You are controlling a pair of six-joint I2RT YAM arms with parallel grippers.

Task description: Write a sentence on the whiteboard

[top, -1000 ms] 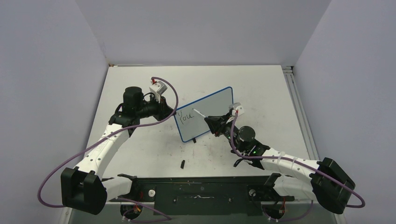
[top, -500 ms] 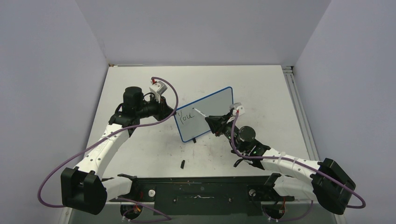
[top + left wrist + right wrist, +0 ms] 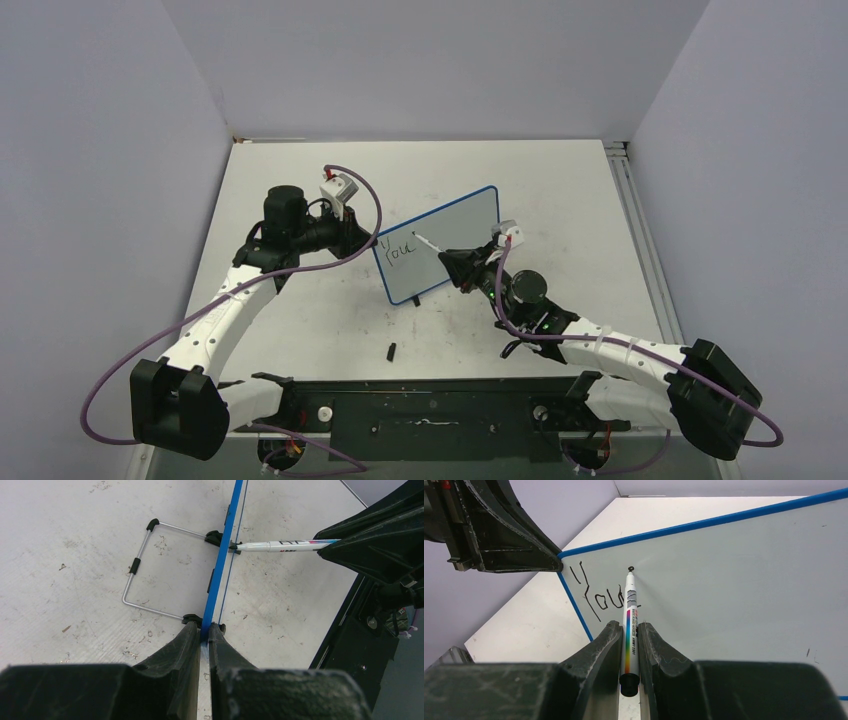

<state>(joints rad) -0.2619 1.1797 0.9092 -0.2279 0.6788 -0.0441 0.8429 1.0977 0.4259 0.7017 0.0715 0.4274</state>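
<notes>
- Pale grey walls closed in a scuffed white table [image 3: 560, 190].
- Left fingers [image 3: 180, 652] were pinched on the blue edge of the whiteboard [image 3: 465, 225], which stood upright straight ahead of them.
- Right fingers [image 3: 601, 650] clamped a marker [image 3: 630, 605], its tip touching the board just beyond them.
- The sentence [image 3: 596, 596], reading "You", sat beside that tip, toward the left fingers.
- A wire stand [image 3: 145, 570] lay behind the board.

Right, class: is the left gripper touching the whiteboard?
Touching. The left wrist view shows the left gripper pinching the whiteboard's blue edge, both fingers pressed against it.
</notes>
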